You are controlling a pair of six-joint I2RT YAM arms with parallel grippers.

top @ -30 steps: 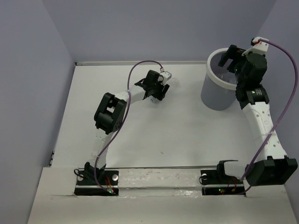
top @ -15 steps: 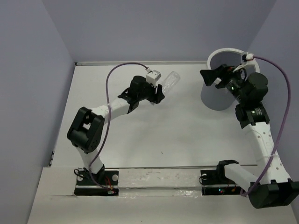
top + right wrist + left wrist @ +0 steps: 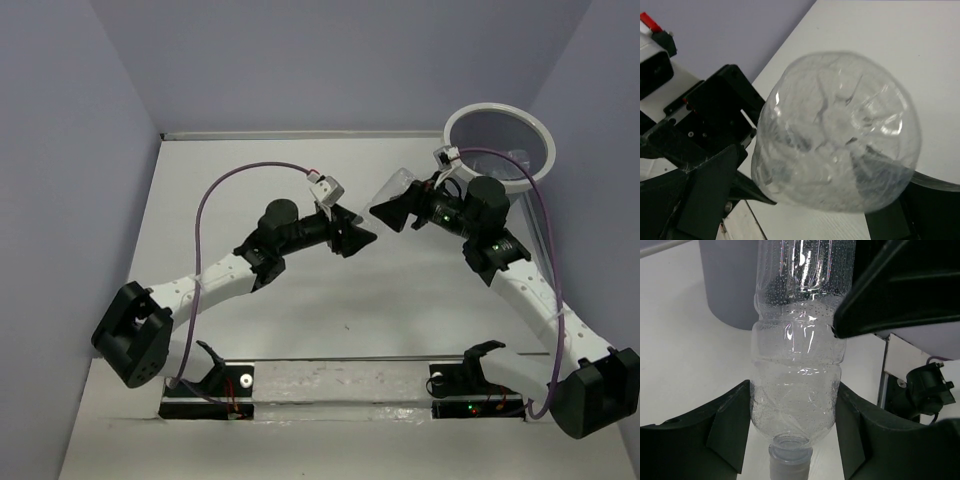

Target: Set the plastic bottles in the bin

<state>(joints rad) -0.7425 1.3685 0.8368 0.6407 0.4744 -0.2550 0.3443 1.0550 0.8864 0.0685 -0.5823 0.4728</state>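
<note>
A clear plastic bottle (image 3: 397,188) hangs in the air between my two arms, right of the table's middle. My left gripper (image 3: 364,238) is shut on it just above the neck, cap end toward the wrist; the left wrist view shows the bottle (image 3: 797,365) pinched between both fingers (image 3: 730,425). My right gripper (image 3: 386,211) stands open, its fingers straddling the bottle's base (image 3: 840,145), which fills the right wrist view. One right finger (image 3: 900,285) lies against the bottle's upper body. The grey bin (image 3: 497,140) with its white rim stands at the back right.
The bin's wall (image 3: 730,285) rises just behind the bottle in the left wrist view. Purple cables (image 3: 235,175) loop over both arms. The back wall (image 3: 300,134) and the side walls enclose the work area.
My left arm has lifted the bottle from the back middle of the table. My right arm has left the bin and come to meet the bottle's base with open jaws.
</note>
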